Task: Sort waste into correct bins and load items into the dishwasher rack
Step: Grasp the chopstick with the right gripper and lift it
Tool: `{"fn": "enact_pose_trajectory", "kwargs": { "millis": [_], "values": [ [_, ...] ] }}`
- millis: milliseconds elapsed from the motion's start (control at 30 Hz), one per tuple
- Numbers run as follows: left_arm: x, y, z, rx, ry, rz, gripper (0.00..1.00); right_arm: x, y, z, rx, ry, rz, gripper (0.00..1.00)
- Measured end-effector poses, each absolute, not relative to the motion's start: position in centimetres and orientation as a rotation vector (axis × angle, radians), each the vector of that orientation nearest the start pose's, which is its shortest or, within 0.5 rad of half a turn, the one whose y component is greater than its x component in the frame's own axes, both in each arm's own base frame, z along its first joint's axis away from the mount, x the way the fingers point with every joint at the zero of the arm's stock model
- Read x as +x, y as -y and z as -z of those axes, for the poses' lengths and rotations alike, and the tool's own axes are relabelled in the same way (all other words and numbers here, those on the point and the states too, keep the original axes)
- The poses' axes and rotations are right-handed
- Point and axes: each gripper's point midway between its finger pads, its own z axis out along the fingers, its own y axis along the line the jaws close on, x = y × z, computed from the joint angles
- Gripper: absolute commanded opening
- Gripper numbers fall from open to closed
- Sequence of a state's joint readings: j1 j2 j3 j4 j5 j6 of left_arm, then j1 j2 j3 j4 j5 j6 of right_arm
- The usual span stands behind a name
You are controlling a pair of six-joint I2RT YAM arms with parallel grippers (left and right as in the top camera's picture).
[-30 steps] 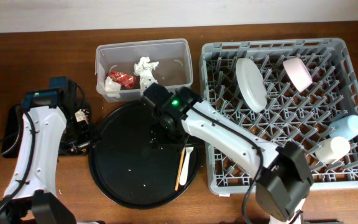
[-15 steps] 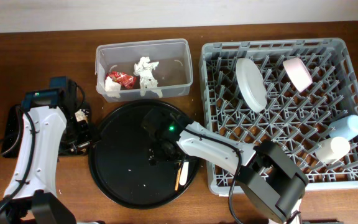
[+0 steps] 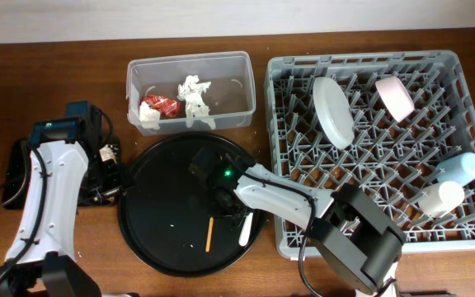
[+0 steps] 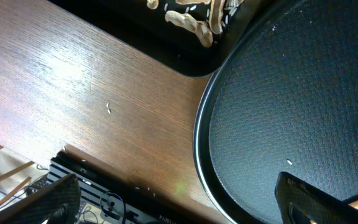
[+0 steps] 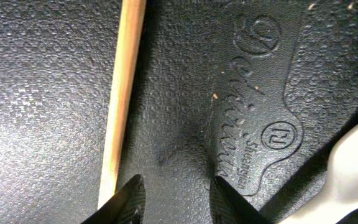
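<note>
Two utensils on round black tray (image 3: 163,206): chopstick (image 5: 123,99), fork (image 3: 245,229). Empty right claw (image 5: 178,199) at small gap, chopstick just outside it. Risk: closing here pinches bare tray, knocks stick away. Also empty: left claw (image 4: 179,205), spread wide.

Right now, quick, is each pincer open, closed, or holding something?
Left pincer: open, holding nothing.
Right pincer: partly open, nothing between its tips; the chopstick lies just outside it.

A round black tray (image 3: 163,239) rests on the wooden table (image 3: 56,49).
</note>
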State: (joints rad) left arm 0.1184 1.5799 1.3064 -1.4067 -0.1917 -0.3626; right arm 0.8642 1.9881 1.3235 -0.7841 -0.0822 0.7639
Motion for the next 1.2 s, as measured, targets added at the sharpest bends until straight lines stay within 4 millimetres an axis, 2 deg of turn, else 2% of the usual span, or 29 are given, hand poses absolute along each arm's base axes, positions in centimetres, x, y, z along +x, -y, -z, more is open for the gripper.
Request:
{"fn": "enact_pose_trajectory", "kwargs": {
  "millis": [100, 300, 400, 533, 600, 667, 733, 800, 867, 933, 1067, 1100, 1200],
  "values": [
    [24.2, -6.2, -12.8, -0.749, -3.121, -0.328, 0.99, 24.0, -30.3, -0.3, -0.143, -3.115, -0.219, 0.5],
    [24.2, -6.2, -12.8, -0.748, -3.121, -0.328, 0.99, 23.5, -30.1, -1.1, -0.141, -3.142, -0.202, 0.54],
    [24.2, -6.2, -12.8, -0.749, -3.121, -0.328, 0.99, 25.0, -32.6, -3.1, -0.159, -3.071, -0.336, 0.55],
    [24.6, -6.3, -12.7, -0.749, -3.107, -0.323, 0.99, 23.2, -35.5, -3.3, -0.253, -3.01, -0.367, 0.55],
    [25.3, -6.6, -12.6, -0.798, -3.071, -0.261, 0.99, 23.4, -36.3, -3.2, -0.251, -2.971, -0.368, 0.54],
    [25.2, -7.7, -12.4, -0.91, -3.042, -0.193, 0.99, 24.0, -36.4, -2.9, -0.221, -2.949, -0.359, 0.53],
    [24.7, -9.0, -12.4, -1.012, -3.018, -0.156, 0.99, 24.1, -36.4, -2.0, -0.213, -2.958, -0.333, 0.5],
    [24.7, -9.1, -12.4, -1.034, -3.012, -0.136, 0.99, 24.0, -36.0, -0.6, -0.214, -2.979, -0.288, 0.5],
    [24.7, -9.0, -12.4, -1.034, -3.013, -0.127, 0.99, 24.2, -36.1, -0.6, -0.212, -2.974, -0.283, 0.45],
    [24.7, -9.0, -12.4, -1.034, -3.012, -0.127, 0.99, 24.0, -35.3, -0.4, -0.211, -2.987, -0.22, 0.41],
    [24.7, -9.0, -12.4, -1.034, -3.011, -0.126, 0.99, 24.1, -33.0, -0.2, -0.198, -2.983, -0.055, 0.41],
    [24.7, -9.0, -12.4, -1.034, -3.011, -0.126, 0.99, 24.2, -32.5, -0.1, -0.196, -2.976, -0.015, 0.37],
    [24.7, -9.0, -12.4, -1.034, -3.011, -0.126, 0.99, 24.3, -32.3, -0.2, -0.187, -2.968, 0.003, 0.17]
  ]
}}
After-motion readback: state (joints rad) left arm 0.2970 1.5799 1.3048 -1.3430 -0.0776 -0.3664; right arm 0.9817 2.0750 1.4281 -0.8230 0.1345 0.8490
